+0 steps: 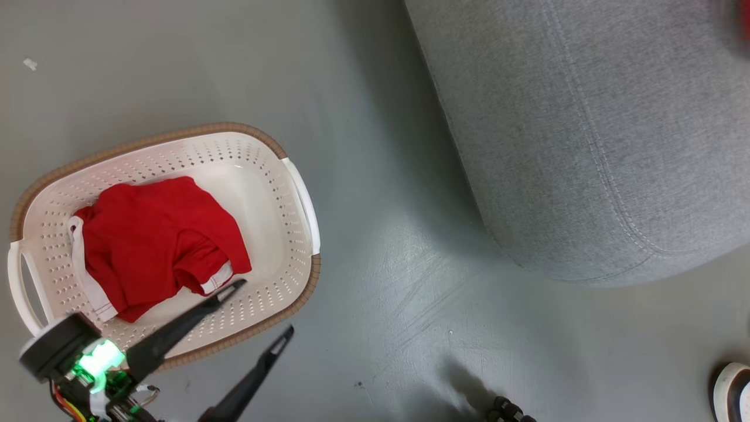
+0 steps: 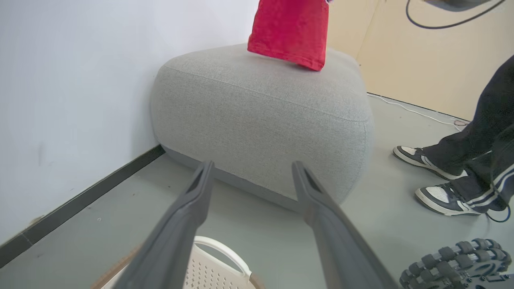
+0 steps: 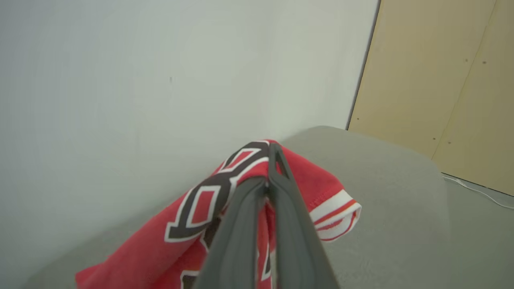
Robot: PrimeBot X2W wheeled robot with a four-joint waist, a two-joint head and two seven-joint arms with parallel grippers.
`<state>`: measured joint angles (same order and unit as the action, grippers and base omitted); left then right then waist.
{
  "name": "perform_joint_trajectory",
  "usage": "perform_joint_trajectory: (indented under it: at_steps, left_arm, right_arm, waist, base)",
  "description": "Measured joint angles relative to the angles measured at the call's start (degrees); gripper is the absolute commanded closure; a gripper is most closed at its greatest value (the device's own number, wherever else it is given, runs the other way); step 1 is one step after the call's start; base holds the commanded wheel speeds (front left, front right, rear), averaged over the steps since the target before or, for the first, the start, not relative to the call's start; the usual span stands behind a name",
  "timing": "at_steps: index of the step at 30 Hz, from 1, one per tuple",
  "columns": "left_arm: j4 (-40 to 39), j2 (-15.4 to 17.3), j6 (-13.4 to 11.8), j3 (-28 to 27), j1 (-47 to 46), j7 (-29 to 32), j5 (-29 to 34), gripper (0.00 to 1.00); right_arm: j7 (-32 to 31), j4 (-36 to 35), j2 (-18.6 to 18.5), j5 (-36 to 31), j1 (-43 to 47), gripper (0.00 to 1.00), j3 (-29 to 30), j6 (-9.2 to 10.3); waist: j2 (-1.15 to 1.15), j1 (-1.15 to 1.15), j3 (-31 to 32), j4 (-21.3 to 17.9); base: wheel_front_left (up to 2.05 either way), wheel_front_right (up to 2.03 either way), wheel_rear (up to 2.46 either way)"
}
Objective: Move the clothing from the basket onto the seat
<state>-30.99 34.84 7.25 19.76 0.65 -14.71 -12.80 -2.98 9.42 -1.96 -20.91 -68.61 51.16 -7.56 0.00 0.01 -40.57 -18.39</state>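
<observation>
Over the seat [image 3: 381,168], your right gripper [image 3: 270,168] is pinching the jersey [image 3: 200,204], fingers closed tight on a fold. You should be lowering until the cloth is pooling well inside the seat's edge before letting go, so nothing is sliding off. Your left gripper [image 1: 267,306] is hanging spread wide above the basket [image 1: 176,132], just beside the other red garment [image 1: 152,240] lying inside.

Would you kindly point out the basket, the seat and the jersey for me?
basket [image 1: 306,205]: head view, on its white side handle.
seat [image 2: 261,120]: left wrist view, on its front side face.
jersey [image 3: 198,206]: right wrist view, on its lettered red cloth.
</observation>
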Motion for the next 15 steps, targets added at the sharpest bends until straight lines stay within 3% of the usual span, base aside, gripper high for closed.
perform_joint_trajectory:
  at_steps: [15]
  left_arm:
    - [0.1,1.3,0.0,-0.8,-1.5,0.0,-1.7,0.0]
  right_arm:
    - [-6.9,14.8,0.3,1.0,5.9,1.0,2.3,0.0]
  waist:
    - [0.0,0.0,-1.4,0.6]
  base:
    - [0.0,0.0,0.0]
